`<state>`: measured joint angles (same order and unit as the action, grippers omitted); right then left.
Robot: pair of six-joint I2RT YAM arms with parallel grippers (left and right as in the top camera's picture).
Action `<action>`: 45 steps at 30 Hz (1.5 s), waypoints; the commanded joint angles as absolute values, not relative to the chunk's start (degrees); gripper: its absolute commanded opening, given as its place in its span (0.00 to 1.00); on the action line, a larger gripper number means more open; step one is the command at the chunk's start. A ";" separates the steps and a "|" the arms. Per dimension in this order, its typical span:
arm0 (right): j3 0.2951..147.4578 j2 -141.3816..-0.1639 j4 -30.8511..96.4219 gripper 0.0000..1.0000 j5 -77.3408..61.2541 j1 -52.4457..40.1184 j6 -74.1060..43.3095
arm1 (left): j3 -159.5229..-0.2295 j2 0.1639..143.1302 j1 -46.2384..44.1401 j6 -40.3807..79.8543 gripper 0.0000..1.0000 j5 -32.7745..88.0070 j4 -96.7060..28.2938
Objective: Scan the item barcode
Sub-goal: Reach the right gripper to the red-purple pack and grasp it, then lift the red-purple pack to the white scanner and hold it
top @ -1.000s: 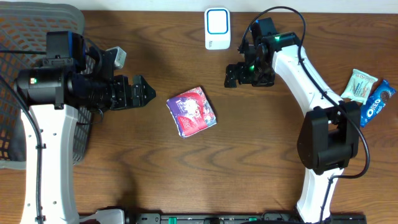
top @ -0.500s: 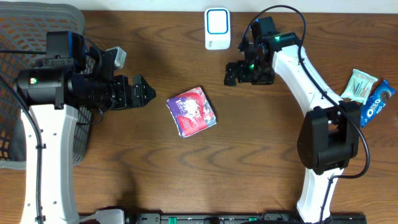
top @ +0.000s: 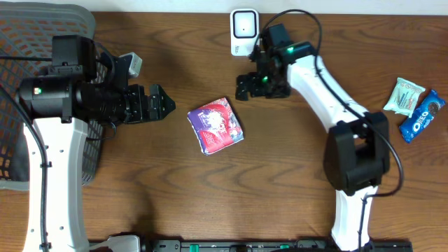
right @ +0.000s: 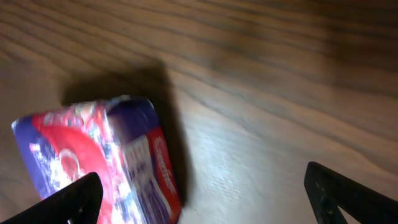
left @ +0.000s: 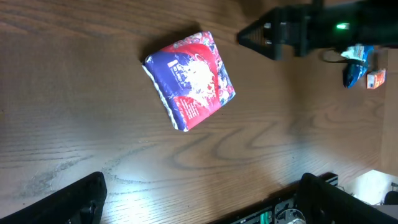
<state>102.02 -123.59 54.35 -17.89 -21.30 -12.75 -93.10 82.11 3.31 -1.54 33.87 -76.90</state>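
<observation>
Only the overhead is showing the one scanner (top: pixel 243 31) and the one basket (top: pixel 21 42); the left wrist view is also showing the two snacks, a pale snack (top: pixel 404 96) and a blue snack (top: pixel 422 115). The single packet (top: pixel 215 124) is lying flat on the table (top: pixel 280 182), between the left gripper (top: pixel 164 103) and the right gripper (top: pixel 243 87). Both are standing spread wide, touching nothing. The right wrist view is showing the packet's edge up close.

One red-and-blue packet (top: pixel 215 124), one white scanner (top: pixel 243 31), one basket (top: pixel 28 28), two snack packs (one pale (top: pixel 407 96), one blue (top: pixel 422 117)).
</observation>
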 commanded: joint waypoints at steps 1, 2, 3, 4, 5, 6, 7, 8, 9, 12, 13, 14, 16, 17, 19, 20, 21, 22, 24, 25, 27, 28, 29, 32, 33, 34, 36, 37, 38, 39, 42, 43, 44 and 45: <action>101.86 -127.28 52.42 0.99 -26.59 -22.20 -13.69 | -92.75 82.30 3.18 -2.13 0.98 33.34 -77.08; 101.86 -127.85 52.25 0.98 -30.35 -22.33 -12.34 | -92.75 82.30 3.18 -2.13 0.98 33.34 -77.08; 101.86 -128.44 52.29 0.97 -34.33 -22.44 -10.63 | -92.75 82.30 3.18 -2.13 0.98 33.34 -77.08; 101.86 -128.81 52.73 0.97 -37.82 -22.57 -8.82 | -92.75 82.30 3.18 -2.13 0.98 33.34 -77.08; 101.86 -129.32 53.34 0.97 -40.27 -22.61 -7.14 | -92.75 82.30 3.18 -2.13 0.98 33.34 -77.08; 101.86 -129.43 54.02 0.97 -41.34 -22.61 -6.28 | -92.75 82.30 3.18 -2.13 0.98 33.36 -77.08; 101.86 -129.73 54.78 0.97 -41.60 -22.61 -5.65 | -92.75 82.30 3.18 -2.13 0.98 33.34 -77.08; 101.86 -130.06 55.44 0.96 -41.69 -22.72 -4.80 | -92.75 82.30 3.18 -2.13 0.98 33.34 -77.08; 101.86 -130.21 55.86 0.95 -41.76 -22.83 -4.01 | -92.75 82.30 3.18 -2.13 0.98 33.34 -77.08; 101.86 -131.17 58.63 0.86 -41.71 -23.66 -0.73 | -92.75 82.30 3.18 -2.13 0.98 33.34 -77.08; 101.86 -131.41 59.48 0.81 -41.65 -23.86 -0.32 | -92.75 82.30 3.18 -2.13 0.98 33.36 -77.08; 101.86 -131.74 59.92 0.76 -41.54 -24.01 -0.30 | -92.75 82.30 3.18 -2.13 0.98 33.36 -77.08; 101.86 -132.38 60.20 0.72 -41.52 -24.38 -0.32 | -92.75 82.30 3.18 -2.13 0.98 33.36 -77.08; 101.86 -132.92 60.10 0.68 -41.52 -24.58 -0.34 | -92.75 82.30 3.18 -2.13 0.98 33.34 -77.08; 101.86 -133.82 60.10 0.59 -41.52 -25.04 -0.34 | -92.75 82.30 3.18 -2.13 0.98 33.36 -77.08; 101.86 -134.26 60.23 0.52 -41.52 -25.30 -0.34 | -92.75 82.30 3.18 -2.13 0.98 33.36 -77.08; 101.84 -134.76 60.27 0.40 -41.47 -25.63 -0.34 | -92.75 82.30 3.18 -2.13 0.98 33.36 -77.08; 101.84 -135.15 60.38 0.25 -41.50 -25.96 -0.47 | -92.75 82.30 3.18 -2.13 0.98 33.34 -77.08; 101.86 -135.37 60.49 0.01 -41.50 -26.17 -1.58 | -92.75 82.30 3.18 -2.13 0.98 33.34 -77.08; 101.91 -135.33 60.66 0.01 -41.52 -26.20 -3.22 | -92.75 82.30 3.18 -2.13 0.98 33.34 -77.08; 102.39 -135.02 60.99 0.01 -42.68 -26.17 -7.51 | -92.75 82.30 3.18 -2.13 0.98 33.34 -77.08; 102.69 -134.98 61.01 0.01 -44.36 -25.98 -10.09 | -92.75 82.30 3.18 -2.13 0.98 33.34 -77.08; 103.09 -134.74 61.17 0.01 -46.72 -25.71 -11.75 | -92.75 82.30 3.18 -2.13 0.98 33.34 -77.08; 104.47 -133.93 61.08 0.01 -58.83 -23.97 -16.84 | -92.75 82.30 3.18 -2.13 0.98 33.36 -77.08; 104.84 -133.60 61.08 0.02 -62.81 -23.27 -18.68 | -92.75 82.30 3.18 -2.13 0.98 33.34 -77.08; 105.25 -133.34 61.04 0.02 -66.81 -22.46 -20.38 | -92.75 82.30 3.18 -2.13 0.98 33.36 -77.10; 106.15 -132.94 60.86 0.02 -75.66 -20.36 -25.23 | -92.75 82.30 3.18 -2.13 0.98 33.36 -77.08; 106.37 -132.92 60.86 0.02 -79.20 -19.44 -28.40 | -92.75 82.30 3.18 -2.13 0.98 33.34 -77.08; 106.41 -132.88 60.90 0.02 -84.09 -18.33 -32.82 | -92.75 82.30 3.18 -2.13 0.98 33.34 -77.08; 106.41 -132.88 60.90 0.02 -87.68 -17.69 -35.18 | -92.75 82.30 3.18 -2.13 0.98 33.36 -77.08; 106.41 -132.77 61.52 0.02 -89.49 -16.03 -40.86 | -92.75 82.30 3.18 -2.13 0.98 33.34 -77.08; 106.41 -132.75 61.71 0.02 -89.49 -15.49 -41.87 | -92.75 82.30 3.18 -2.13 0.97 33.34 -77.08; 106.41 -132.75 61.89 0.01 -89.49 -15.07 -42.46 | -92.75 82.30 3.18 -2.13 0.98 33.34 -77.08; 106.41 -132.75 62.48 0.02 -89.49 -14.66 -42.87 | -92.75 82.30 3.18 -2.13 0.98 33.34 -77.08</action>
